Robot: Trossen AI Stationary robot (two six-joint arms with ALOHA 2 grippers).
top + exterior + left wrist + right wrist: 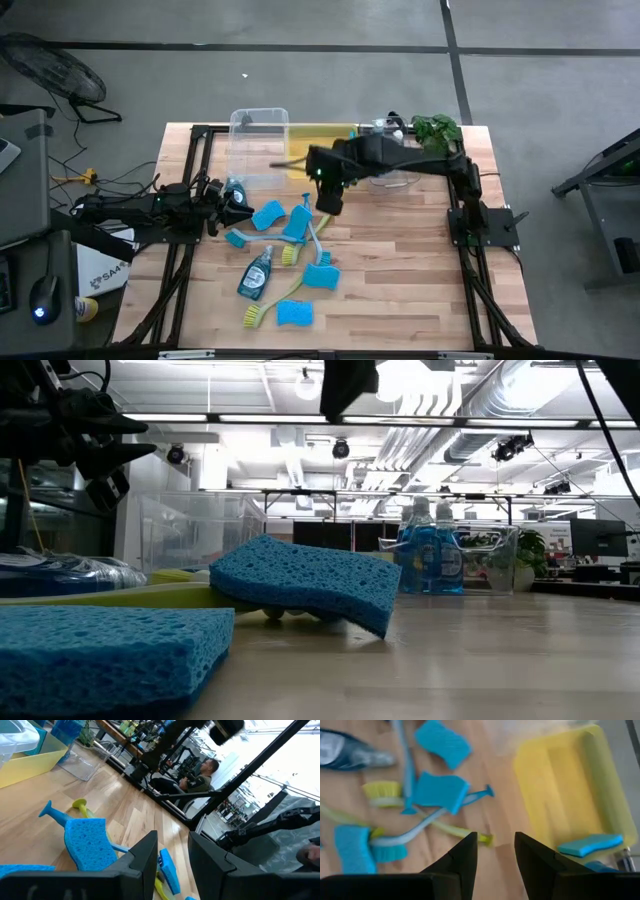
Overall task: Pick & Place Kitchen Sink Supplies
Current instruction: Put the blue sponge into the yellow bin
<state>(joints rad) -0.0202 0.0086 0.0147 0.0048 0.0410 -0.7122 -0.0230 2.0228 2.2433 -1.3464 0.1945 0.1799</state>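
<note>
Blue sponges [267, 215] [294, 314], a soap bottle [255, 275] lying on its side and long-handled brushes [318, 240] lie scattered on the wooden table's middle. My right gripper [328, 200] hangs above the table between this pile and the yellow bin [322, 135]. It points steeply down and is open, with nothing between its fingers [495, 852]. One sponge [590, 845] lies inside the yellow bin [560, 785]. Two soap bottles [430, 555] stand upright in a clear bin at the back right. My left gripper [238, 205] waits level at the table's left, open and holding nothing [172, 865].
An empty-looking clear bin [258, 140] stands at the back left of the yellow one. A green plant [437, 128] sits at the far right corner. Bare wood [420, 290] lies at the near right. A person [202, 772] sits beyond the table.
</note>
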